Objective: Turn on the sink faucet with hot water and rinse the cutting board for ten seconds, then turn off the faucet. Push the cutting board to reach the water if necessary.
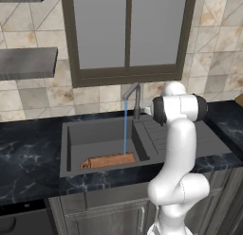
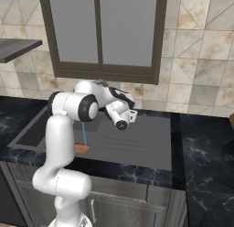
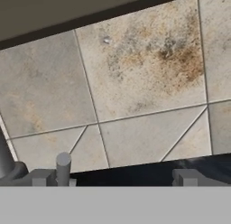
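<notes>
The long narrow reddish-brown wooden cutting board (image 1: 109, 160) is seen lying flat on the floor of the dark grey rectangular sink (image 1: 99, 132), along the near wall of the basin, with its small handle loop at the left end. In the right base view only a short end of the board (image 2: 82, 148) is seen, past the white arm.

A thin straight light-blue stream of water (image 1: 125, 127) is seen falling vertically from the spout and landing on the right part of the board; the same stream (image 2: 84, 133) is seen meeting the board in the right base view.

The ribbed drainboard is seen to the right of the basin, set into the black marbled countertop (image 1: 28, 158).

The slim grey metal sink faucet (image 1: 134, 99) is seen standing at the back edge of the sink, with its angled spout reaching left over the basin. In the hand view a short grey lever stub (image 3: 63, 166) is seen low at the left, beside the base of the post.

The two-finger gripper (image 3: 113, 178) is held close to the faucet and faces the beige tiled wall (image 3: 144, 74); its two dark tips are set wide apart with the lever stub seen between them, close to the left tip. In the right base view the hand (image 2: 122, 116) is seen above the drainboard.

A dark-framed window (image 1: 128, 35) is seen above the faucet, and a grey wall shelf (image 1: 26, 62) to its left.
</notes>
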Robot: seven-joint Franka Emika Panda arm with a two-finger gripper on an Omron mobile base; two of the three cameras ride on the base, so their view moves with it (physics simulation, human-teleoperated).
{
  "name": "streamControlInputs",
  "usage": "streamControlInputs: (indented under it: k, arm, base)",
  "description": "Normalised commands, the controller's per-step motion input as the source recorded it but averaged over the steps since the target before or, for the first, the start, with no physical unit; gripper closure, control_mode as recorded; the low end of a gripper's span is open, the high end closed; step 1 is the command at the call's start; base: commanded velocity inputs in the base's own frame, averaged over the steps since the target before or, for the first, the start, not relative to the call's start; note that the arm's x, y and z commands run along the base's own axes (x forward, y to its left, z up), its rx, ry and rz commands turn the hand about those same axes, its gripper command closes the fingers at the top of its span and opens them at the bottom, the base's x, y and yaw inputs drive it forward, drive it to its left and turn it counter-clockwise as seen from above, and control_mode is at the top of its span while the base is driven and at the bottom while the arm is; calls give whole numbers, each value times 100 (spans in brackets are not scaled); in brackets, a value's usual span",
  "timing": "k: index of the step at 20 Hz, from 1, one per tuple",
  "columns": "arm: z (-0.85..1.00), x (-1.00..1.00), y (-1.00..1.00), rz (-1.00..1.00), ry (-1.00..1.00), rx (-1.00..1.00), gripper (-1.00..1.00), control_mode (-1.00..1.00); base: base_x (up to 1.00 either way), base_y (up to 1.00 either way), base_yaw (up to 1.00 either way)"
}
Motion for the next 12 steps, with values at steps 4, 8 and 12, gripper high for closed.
streamControlInputs:
  k: [4,8,12]
  arm:
    - [-1,0,-73,1,0,3,-100,-100]
    - [-1,-14,-60,0,2,1,-100,-100]
    - [0,-18,-33,0,6,0,-100,-100]
  base:
    - [0,0,0]
    - [0,0,0]
    - [0,0,0]
